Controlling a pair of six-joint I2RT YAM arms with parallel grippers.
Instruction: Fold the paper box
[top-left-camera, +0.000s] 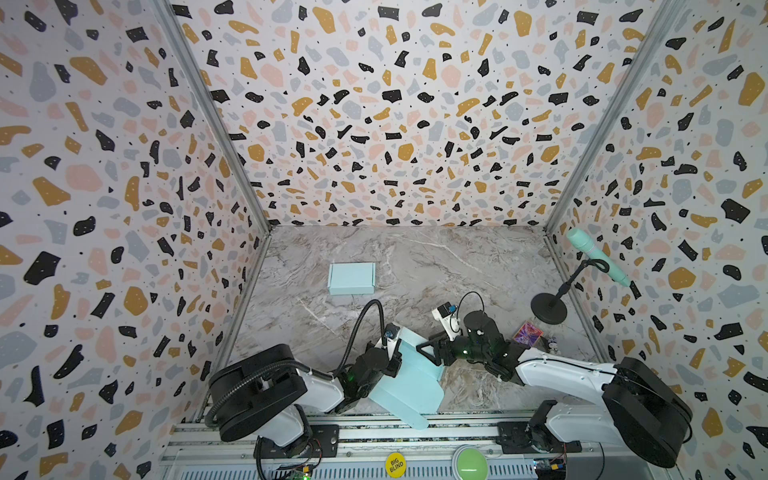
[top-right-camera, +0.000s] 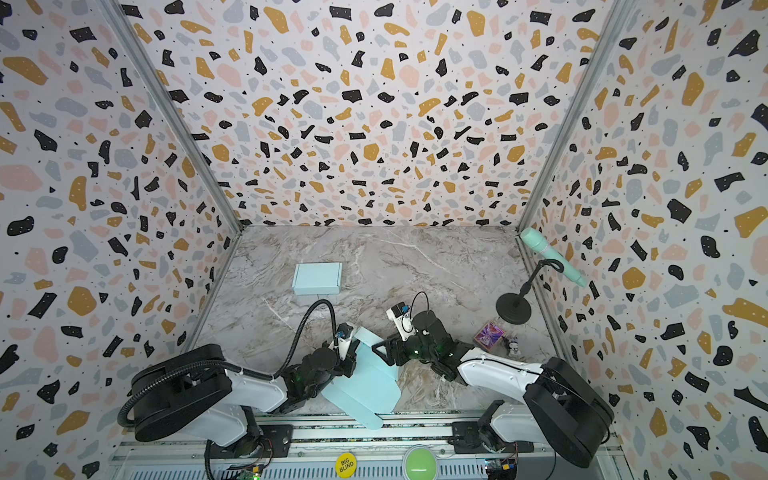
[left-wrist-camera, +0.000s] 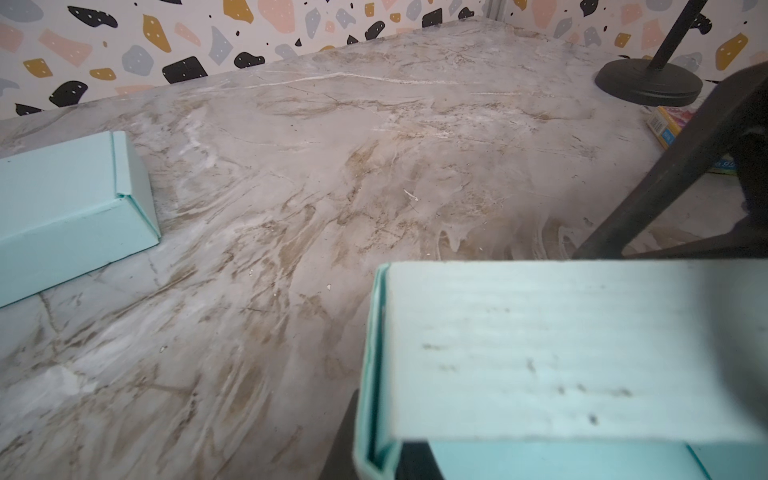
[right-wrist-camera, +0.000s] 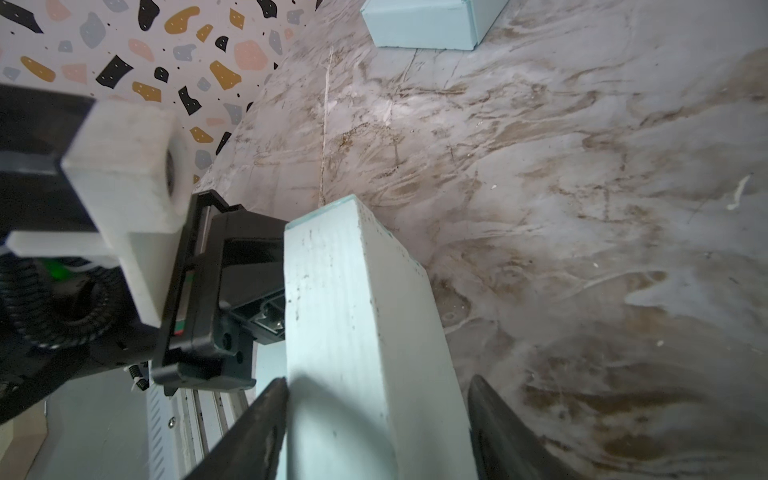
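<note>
The paper box (top-left-camera: 409, 386) (top-right-camera: 365, 390) is a pale blue, half-folded sheet at the table's front edge, between both arms. My left gripper (top-left-camera: 395, 353) (left-wrist-camera: 378, 453) is shut on the box's doubled side wall (left-wrist-camera: 561, 353), one dark finger on each side of it. My right gripper (top-left-camera: 424, 353) (right-wrist-camera: 378, 382) is closed on an upright wall of the box (right-wrist-camera: 332, 311). One finger lies against that wall, and the other finger lies against its other side. The box's long flap hangs over the front rail.
A finished pale blue box (top-left-camera: 351, 278) (left-wrist-camera: 62, 199) lies at the back left. A microphone stand (top-left-camera: 548, 306) with a mint microphone (top-left-camera: 598, 257) is at the right wall. Near it are a small colourful carton (top-left-camera: 528, 333) and a figurine (top-left-camera: 550, 345). A green button (top-left-camera: 471, 461) sits on the front rail.
</note>
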